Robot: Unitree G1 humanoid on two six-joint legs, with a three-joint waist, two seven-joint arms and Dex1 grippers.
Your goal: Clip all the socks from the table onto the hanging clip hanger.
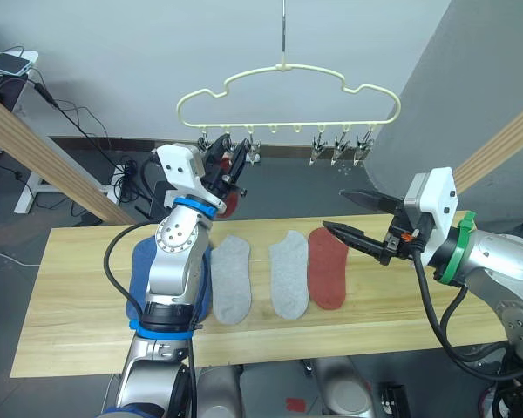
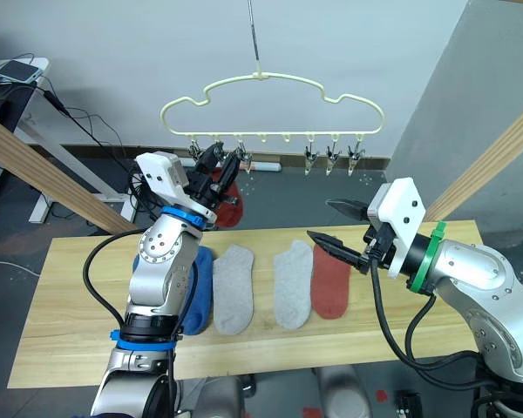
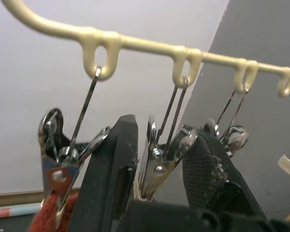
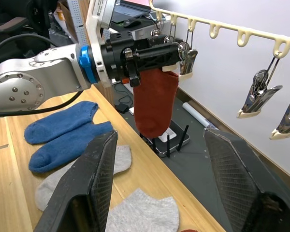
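Pale wooden planks make up the long desk across the lower part of the head views, with dark floor, cables and a white wall behind it.

Nearest on the desk lie the socks, soft and knitted, in a row in the middle of the frame. Two blue socks lie at the left of the row, and the left arm hides most of them in the head views. Next come two light grey socks, side by side and flat. One brick red sock lies at the right of the row, just beside the grey ones.

Right of the red sock, the right end effector is held above the desk. Its two black fingers are spread wide and they grip nothing.

Farther back, the left end effector is raised to the clip hanger. Its fingers are around one metal clip, open on both sides of it. A second red sock hangs down just beside it, from the next clip. Its top is hard to make out behind the fingers.

That hanger is thin and pale yellow with a wavy top. It hangs from a metal hook, cut off at the top of the frame. More small shiny clips dangle along its bar.
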